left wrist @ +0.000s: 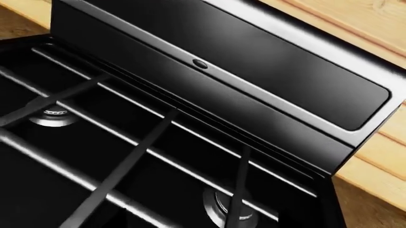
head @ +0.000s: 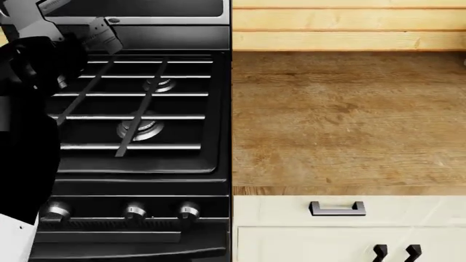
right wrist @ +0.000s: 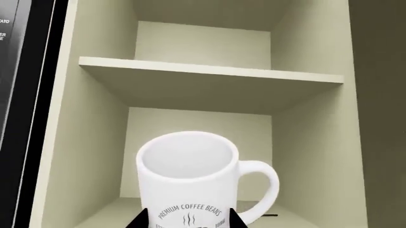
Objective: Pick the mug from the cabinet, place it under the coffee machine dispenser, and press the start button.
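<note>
3 views, taken in turn. Left wrist view: black stove (left wrist: 159, 156) with grates and 2 burners, raised back panel (left wrist: 254, 80), pale wood wall beyond; left claw out of frame, state cannot be told. Head view: left arm (head: 36, 71) over stove, bare wooden counter (head: 350, 120), cream drawer with handle (head: 337, 208). Right wrist view: white mug (right wrist: 193, 180) upright in open cabinet (right wrist: 317, 156), under shelf (right wrist: 209, 76); right gripper (right wrist: 187, 223) fingertips at either side of mug base, apparently gripping it.
</note>
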Tool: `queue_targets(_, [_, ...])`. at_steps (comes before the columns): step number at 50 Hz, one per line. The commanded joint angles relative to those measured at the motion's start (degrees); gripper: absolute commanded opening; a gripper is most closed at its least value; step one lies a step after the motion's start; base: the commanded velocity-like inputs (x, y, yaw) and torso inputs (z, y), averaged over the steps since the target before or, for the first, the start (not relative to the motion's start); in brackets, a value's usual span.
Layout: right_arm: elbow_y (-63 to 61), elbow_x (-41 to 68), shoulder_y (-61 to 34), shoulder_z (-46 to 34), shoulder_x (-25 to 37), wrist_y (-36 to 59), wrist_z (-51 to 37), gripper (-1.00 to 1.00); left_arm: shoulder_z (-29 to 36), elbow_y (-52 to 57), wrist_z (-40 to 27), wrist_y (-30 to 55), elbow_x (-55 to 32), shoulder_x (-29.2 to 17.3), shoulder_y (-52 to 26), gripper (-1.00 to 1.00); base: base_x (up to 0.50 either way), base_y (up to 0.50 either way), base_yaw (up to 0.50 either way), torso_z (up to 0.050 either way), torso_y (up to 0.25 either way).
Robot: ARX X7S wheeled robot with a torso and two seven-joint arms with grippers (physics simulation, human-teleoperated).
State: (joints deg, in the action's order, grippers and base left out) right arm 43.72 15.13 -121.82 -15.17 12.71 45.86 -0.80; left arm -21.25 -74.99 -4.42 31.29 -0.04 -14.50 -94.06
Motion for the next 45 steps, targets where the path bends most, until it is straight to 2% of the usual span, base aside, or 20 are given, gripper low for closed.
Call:
queue_targets(1, [-4.9, 0.5, 1.2, 1.1, 0.8, 2.7, -0.6, -1.00, 0.0, 0.0, 0.1, -0.1, 0.0, 0.0, 0.1, 1.00, -0.12, 0.00, 0.00, 0.000, 0.000])
queue_targets(16, [-38.4, 9.1, 9.8, 8.8, 4.2, 26.4, -6.0, -1.00, 0.1, 0.0, 0.2, -0.4, 0.0, 0.0, 0.8, 1.00, 0.00, 0.00, 0.00, 0.000, 0.000])
queue_targets(26, [-59.4, 17.4, 17.5, 18.3, 2.3, 43.2, -9.8, -1.00, 0.1, 0.0, 0.1, -0.3, 0.0, 0.0, 0.7, 1.00, 0.00, 0.00, 0.00, 0.000, 0.000])
queue_targets(34, [-63.3, 44.2, 23.2, 22.3, 6.3, 43.9, -30.0, -1.00, 0.1, 0.0, 0.1, -0.3, 0.0, 0.0, 0.8, 1.00, 0.00, 0.00, 0.00, 0.000, 0.000])
queue_targets(45, [-66.7, 64.6, 31.2, 26.8, 8.5, 42.9, -46.5, -1.00, 0.2, 0.0, 0.0, -0.3, 0.0, 0.1, 0.7, 1.00, 0.00, 0.00, 0.00, 0.000, 0.000])
